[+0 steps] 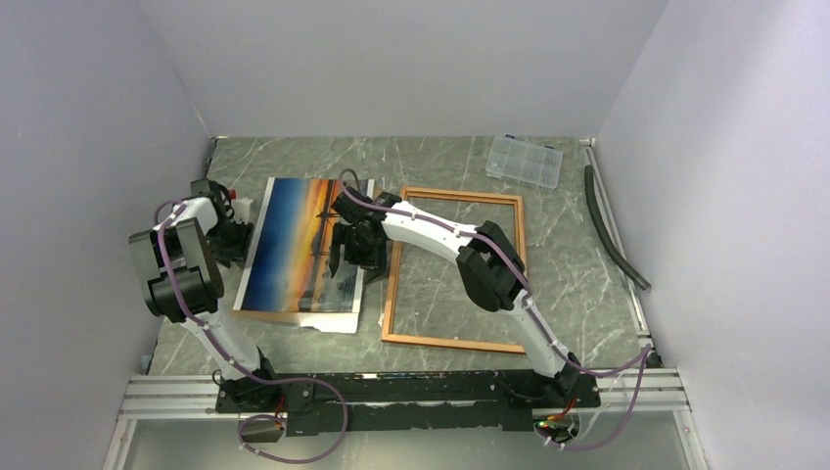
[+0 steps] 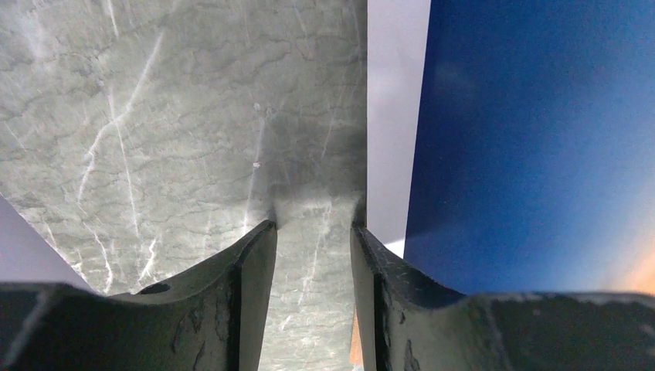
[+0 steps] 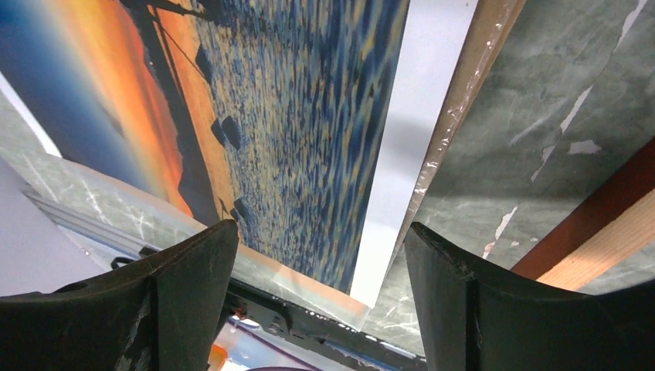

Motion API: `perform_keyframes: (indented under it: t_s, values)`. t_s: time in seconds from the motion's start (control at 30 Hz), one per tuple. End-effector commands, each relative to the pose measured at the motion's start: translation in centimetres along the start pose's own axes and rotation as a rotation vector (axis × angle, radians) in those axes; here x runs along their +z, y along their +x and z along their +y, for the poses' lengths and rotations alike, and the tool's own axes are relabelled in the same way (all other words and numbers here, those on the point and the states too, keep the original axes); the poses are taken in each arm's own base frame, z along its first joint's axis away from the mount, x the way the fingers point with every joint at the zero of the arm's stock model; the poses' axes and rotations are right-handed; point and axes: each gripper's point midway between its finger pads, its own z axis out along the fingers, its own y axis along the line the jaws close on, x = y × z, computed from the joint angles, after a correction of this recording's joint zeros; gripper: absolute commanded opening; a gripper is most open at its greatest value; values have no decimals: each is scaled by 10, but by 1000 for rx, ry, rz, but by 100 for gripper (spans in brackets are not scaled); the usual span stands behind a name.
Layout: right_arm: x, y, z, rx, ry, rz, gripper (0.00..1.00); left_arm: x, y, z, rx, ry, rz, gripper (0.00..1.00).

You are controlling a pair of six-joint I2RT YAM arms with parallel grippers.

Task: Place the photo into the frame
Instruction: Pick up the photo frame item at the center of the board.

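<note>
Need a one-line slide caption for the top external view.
The photo lies left of the empty frame; open left gripper at its left edge, open right gripper over its right edge.

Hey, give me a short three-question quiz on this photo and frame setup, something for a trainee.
1. True or false: the photo already lies inside the frame.
2. The right gripper hangs over: A the frame; B the photo.
3. Fill in: between the left gripper's fingers, only bare ___ shows.
Key: 1 false; 2 B; 3 table.
</note>
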Motion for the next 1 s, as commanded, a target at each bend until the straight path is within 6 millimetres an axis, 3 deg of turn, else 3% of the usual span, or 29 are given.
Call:
perform_keyframes:
  t_s: [0.0, 0.17, 0.33, 0.63, 0.97]
  values:
    - [-4, -5, 17, -57, -30, -26, 83, 25, 16, -42, -17, 160, 63, 46]
    - [5, -5, 5, -72, 29, -16, 83, 26, 14, -47, -14, 166, 62, 46]
    - [4, -5, 8, -55, 11, -15, 83, 27, 15, -50, -7, 167, 68, 45]
    - [-42, -14, 53, -62, -149, -73, 83, 27, 17, -51, -2, 168, 74, 44]
    - [-60, -9, 61, -63, -200, -74, 82, 25, 17, -50, 2, 165, 80, 43]
